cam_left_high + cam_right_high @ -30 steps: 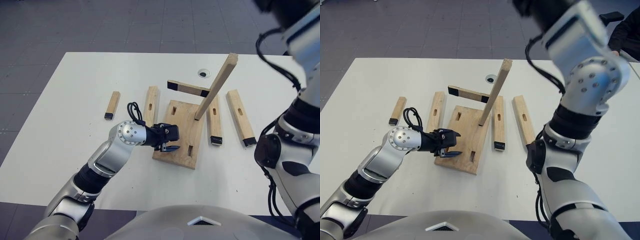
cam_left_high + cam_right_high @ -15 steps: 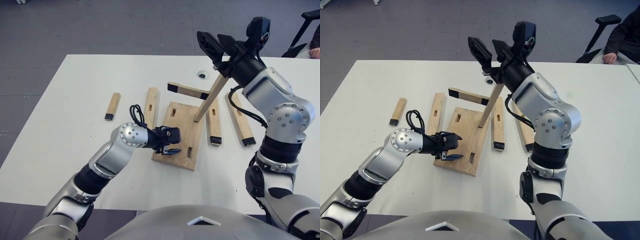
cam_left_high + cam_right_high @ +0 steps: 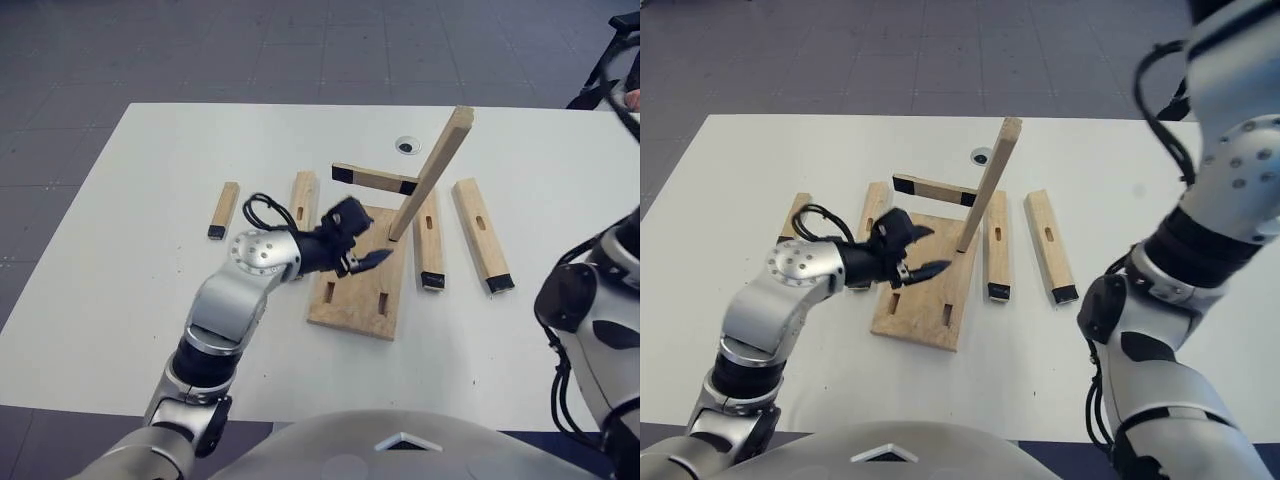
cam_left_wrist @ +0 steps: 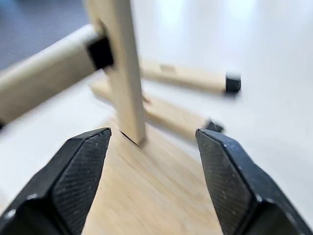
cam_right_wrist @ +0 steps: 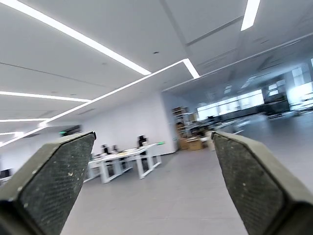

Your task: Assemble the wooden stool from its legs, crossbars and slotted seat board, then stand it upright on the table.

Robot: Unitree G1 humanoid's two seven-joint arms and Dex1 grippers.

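Over the seat board (image 3: 355,312), your left hand (image 3: 368,257) gapes wide and empty before the standing leg (image 3: 432,172); your right hand (image 5: 154,191) is likewise spread, holding nothing.

The gap between the spread fingers of the left gripper (image 4: 152,134) is free. Just ahead of them stands the upright leg (image 4: 124,68), nearer to one finger (image 4: 80,171). A crossbar (image 4: 44,81) sticks out from it past that finger. Below the fingers lies the seat board (image 4: 151,196); beyond the leg, two flat legs (image 3: 430,245) (image 3: 482,248).
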